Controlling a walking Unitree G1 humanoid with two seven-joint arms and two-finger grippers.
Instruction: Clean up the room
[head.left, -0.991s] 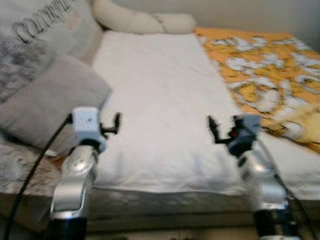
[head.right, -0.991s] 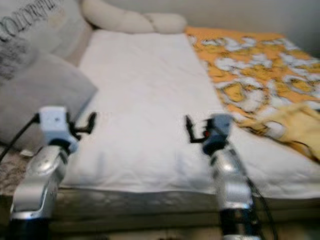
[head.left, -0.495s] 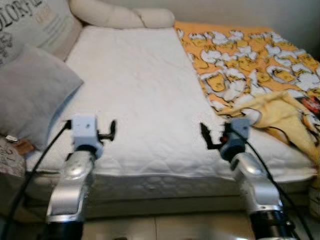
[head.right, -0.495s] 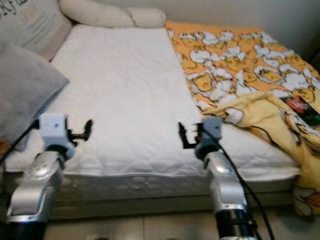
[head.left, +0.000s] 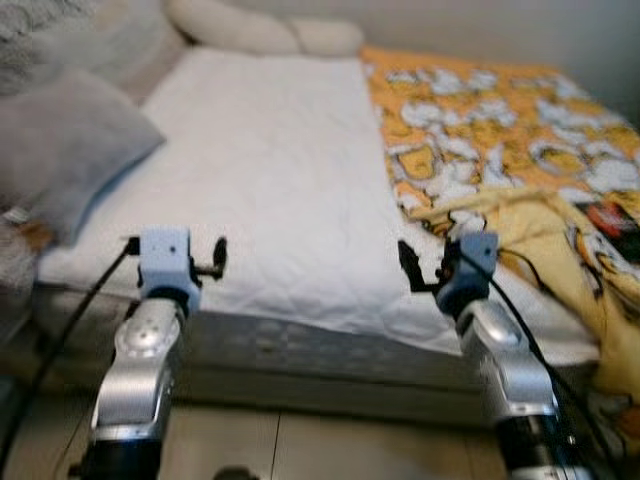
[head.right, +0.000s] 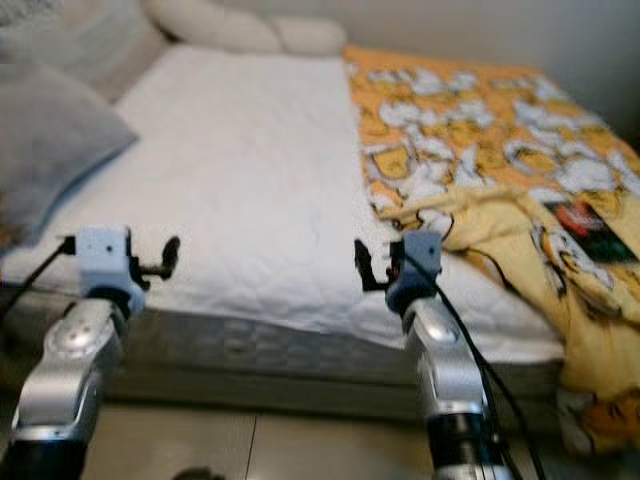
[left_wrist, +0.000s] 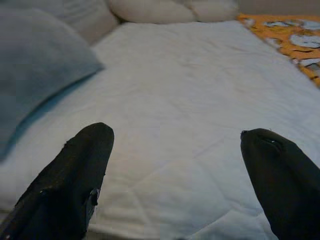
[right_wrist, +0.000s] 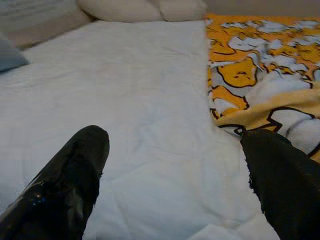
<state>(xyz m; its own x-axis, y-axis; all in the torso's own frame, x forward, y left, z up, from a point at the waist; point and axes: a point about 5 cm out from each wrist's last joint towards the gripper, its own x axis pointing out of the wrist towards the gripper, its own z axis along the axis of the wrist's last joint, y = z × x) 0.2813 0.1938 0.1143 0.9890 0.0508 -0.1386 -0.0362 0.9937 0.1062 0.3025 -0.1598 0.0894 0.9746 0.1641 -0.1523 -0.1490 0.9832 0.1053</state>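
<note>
A bed with a white quilted sheet (head.left: 290, 180) lies in front of me. An orange and yellow cartoon-print blanket (head.left: 510, 130) covers its right side, rumpled and hanging over the front right corner (head.right: 590, 300). My left gripper (head.left: 218, 258) is held up before the bed's near edge, open and empty. My right gripper (head.left: 408, 266) is held up at the same height near the blanket's folded edge, also open and empty. In the wrist views the black fingers (left_wrist: 75, 175) (right_wrist: 70, 175) stand wide apart over the sheet.
A grey pillow (head.left: 70, 140) lies at the bed's left, with a larger pillow (head.left: 90, 40) behind it. A cream bolster (head.left: 260, 35) sits at the head by the wall. Pale floor (head.left: 300, 440) runs along the mattress side below.
The camera has pulled back and shifted; the bed's near edge and the floor now show, and more of the blanket hanging at the right. Both grippers stay raised and open.
</note>
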